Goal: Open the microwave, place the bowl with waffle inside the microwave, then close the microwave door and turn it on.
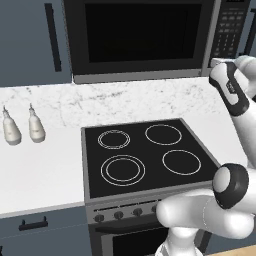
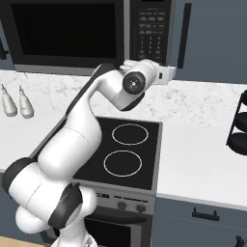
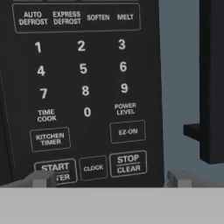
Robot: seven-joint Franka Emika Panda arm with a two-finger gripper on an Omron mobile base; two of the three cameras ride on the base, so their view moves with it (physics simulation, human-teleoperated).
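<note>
The microwave (image 1: 80,75) hangs over the counter with the microwave door (image 1: 137,35) shut and its window dark. My gripper (image 3: 111,178) is open and held close in front of the keypad (image 3: 83,87), low on the panel. One fingertip (image 3: 43,178) overlaps the START button and the other sits past the panel's right edge. From the right base view, the gripper (image 2: 169,75) reaches toward the bottom of the keypad (image 2: 150,29). The bowl and the waffle are out of view.
A black stovetop (image 1: 145,155) lies below the arm. Two small pale bottles (image 1: 11,129) stand on the left counter. A cabinet door with a black handle (image 3: 212,78) adjoins the microwave on the right. A dark tiered rack (image 2: 239,125) stands at the counter's far right.
</note>
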